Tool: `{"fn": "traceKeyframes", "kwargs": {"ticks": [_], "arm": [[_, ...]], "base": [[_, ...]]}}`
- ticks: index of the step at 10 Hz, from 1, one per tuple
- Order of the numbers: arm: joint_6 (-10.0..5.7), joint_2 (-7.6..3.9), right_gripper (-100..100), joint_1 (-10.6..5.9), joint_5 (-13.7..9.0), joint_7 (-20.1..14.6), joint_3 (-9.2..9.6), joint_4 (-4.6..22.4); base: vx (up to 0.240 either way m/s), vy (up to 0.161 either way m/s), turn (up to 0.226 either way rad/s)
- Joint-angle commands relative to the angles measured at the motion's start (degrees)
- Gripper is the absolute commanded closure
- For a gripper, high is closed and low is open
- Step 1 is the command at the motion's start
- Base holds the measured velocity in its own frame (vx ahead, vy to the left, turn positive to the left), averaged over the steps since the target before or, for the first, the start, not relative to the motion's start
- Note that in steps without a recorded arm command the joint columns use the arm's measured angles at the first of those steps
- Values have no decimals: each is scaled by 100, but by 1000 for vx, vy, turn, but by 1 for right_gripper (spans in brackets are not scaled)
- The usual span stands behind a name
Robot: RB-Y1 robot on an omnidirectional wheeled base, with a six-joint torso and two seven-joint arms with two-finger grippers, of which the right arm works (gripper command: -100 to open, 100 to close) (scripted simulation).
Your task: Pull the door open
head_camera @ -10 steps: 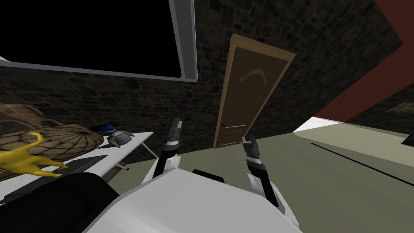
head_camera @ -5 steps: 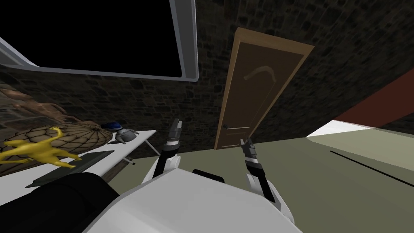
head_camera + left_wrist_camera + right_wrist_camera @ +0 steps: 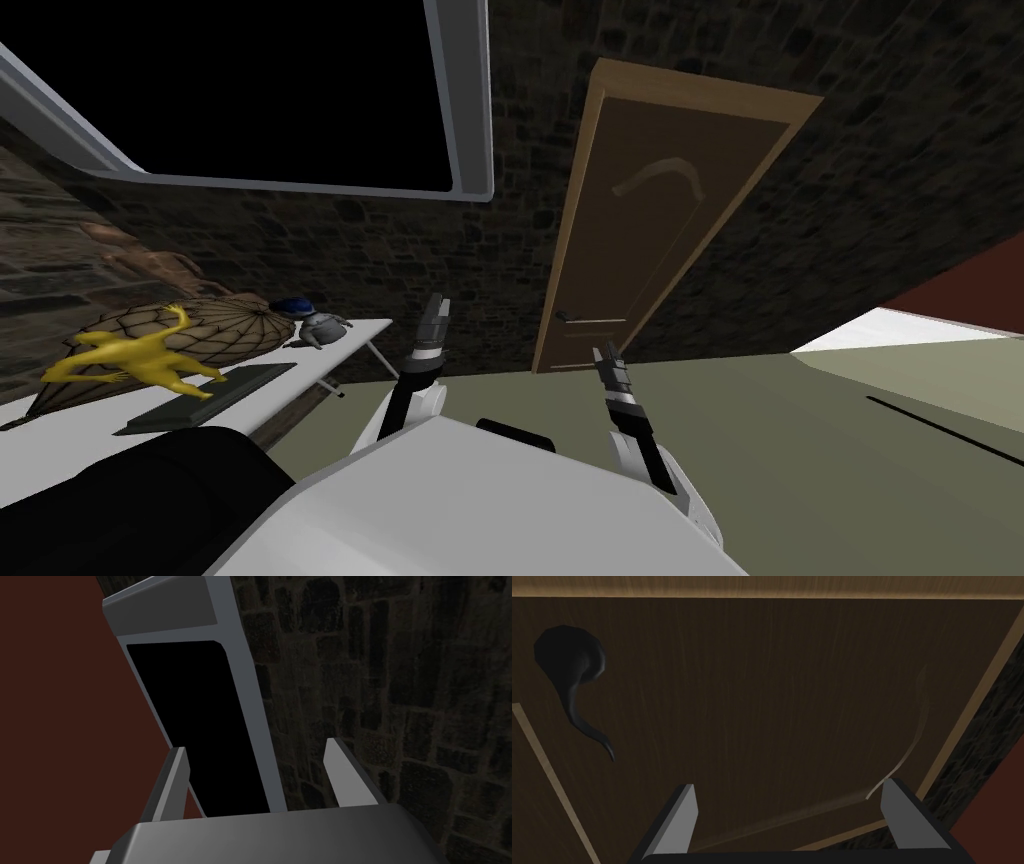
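Observation:
A dark brown door (image 3: 660,210) in a lighter wooden frame stands shut in the stone wall ahead. Its small dark lever handle (image 3: 566,316) sits low on the door's left side; the right wrist view shows the handle (image 3: 574,681) as a black curved lever off to one side of my fingers. My right gripper (image 3: 605,357) is open, pointing at the door (image 3: 772,701) with nothing between its fingers and a gap to the panel. My left gripper (image 3: 434,312) is raised beside it, open (image 3: 257,776) and empty.
A white table (image 3: 345,345) stands at the left with a yellow lizard figure (image 3: 140,358), a brown ribbed dome (image 3: 215,330), a dark flat slab (image 3: 215,395) and a small grey figure with a blue cap (image 3: 318,322). A grey-framed black panel (image 3: 250,90) hangs on the wall above. Olive floor (image 3: 850,440) spreads right.
My view has turned: the door has shifted right and grown larger, the table items have slid right. My right gripper has edged slightly left; the left arm looks unmoved.

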Motion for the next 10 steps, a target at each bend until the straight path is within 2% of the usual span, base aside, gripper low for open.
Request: {"fn": "traceKeyframes", "kwargs": {"ticks": [1, 2, 3, 4, 5, 6, 7, 10], "arm": [[-12, -80, -100, -125, -15, -30, 20, 286], [-12, -80, -100, -125, -15, -30, 20, 389], [-38, -154, -100, -225, -29, -58, 36, 608], [-38, -154, -100, -225, -29, -58, 36, 686], [-65, -227, -100, -324, -44, -86, 52, 888], [-65, -227, -100, -324, -44, -86, 52, 983], [-90, -298, -100, -420, -57, -113, 67, 1208], [-115, -367, -100, -514, -71, -139, 82, 1548]], "base": [[35, -38, 143], [27, -40, 67], [32, -47, 129], [32, -39, 79], [38, -34, 143], [31, -39, 63], [28, -46, 150], [38, -38, 88]]}}
